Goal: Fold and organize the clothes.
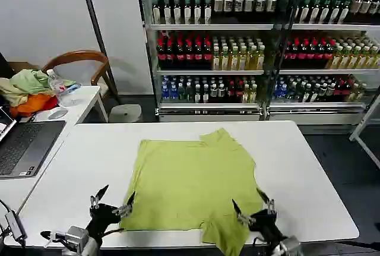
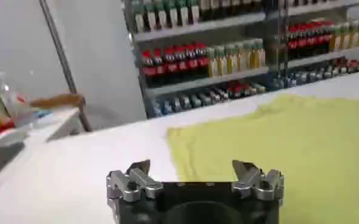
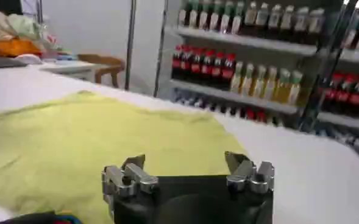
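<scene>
The shirt lies spread on the white table, roughly in the middle, its near hem close to the table's front edge; one sleeve points toward the far side and the other droops at the near edge on the robot's right, rumpled rather than flat. It is not yet folded.

The left gripper hovers at the near left corner of the shirt, its fingers apart and empty; the right gripper hovers at the near right, just beside the drooping sleeve, likewise spread with nothing between its fingers. In the wrist views both sit low over the table with the cloth stretching away in front of them.

This looks like the start of a fold: both arms lined up on the near hem, no grasp made. The next move calls for each gripper to come down on its own corner and pinch the thin fabric (one layer at the left; the bunched sleeve at the right may give more); then both should lift together so the hem stays level.
</scene>
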### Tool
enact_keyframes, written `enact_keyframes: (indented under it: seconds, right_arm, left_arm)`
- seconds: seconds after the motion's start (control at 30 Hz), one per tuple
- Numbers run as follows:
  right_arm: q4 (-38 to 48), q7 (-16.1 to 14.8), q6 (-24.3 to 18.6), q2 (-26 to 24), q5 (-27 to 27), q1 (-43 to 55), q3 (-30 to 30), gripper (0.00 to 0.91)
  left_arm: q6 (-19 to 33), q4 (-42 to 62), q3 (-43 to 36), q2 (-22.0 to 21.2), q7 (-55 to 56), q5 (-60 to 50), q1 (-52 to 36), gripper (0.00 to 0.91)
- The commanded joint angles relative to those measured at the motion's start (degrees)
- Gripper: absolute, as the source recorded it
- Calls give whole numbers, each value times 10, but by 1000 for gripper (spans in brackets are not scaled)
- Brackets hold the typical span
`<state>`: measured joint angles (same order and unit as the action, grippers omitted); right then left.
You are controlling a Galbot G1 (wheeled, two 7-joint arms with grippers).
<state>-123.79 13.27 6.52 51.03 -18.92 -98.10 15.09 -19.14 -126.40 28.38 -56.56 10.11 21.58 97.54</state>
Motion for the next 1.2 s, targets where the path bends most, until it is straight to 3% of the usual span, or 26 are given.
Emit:
enact_keyframes:
  seconds: [0.03,0.5,0.9,0.93,0.97,1.0,1.03,1.2]
  right_arm:
    - [-15,18,-4,-3,-2,-58,-11,907]
    - [-12,57,-11,-7,1,-46,-43,907]
    - [-6,70,22,-10,-25,-40,-54,907]
    - [-3,71,23,-10,-28,-38,-54,796]
    - [-1,71,23,-10,-33,-36,-54,232]
    - [0,70,24,-10,-36,-35,-54,60]
    - [1,68,26,-10,-41,-34,-54,0]
    - [4,66,34,-6,-54,-25,-57,0]
  left_arm:
    - [-66,-13,-4,0,24,24,37,907]
    - [-67,11,-11,-27,21,52,7,907]
    - [-80,29,-9,-27,33,58,3,907]
    - [-81,30,-10,-27,32,58,4,897]
    - [-81,31,-10,-28,32,59,4,242]
    - [-80,31,-12,-28,32,62,4,50]
    - [-80,31,-13,-28,31,63,4,40]
    - [-77,35,-21,-29,30,62,5,40]
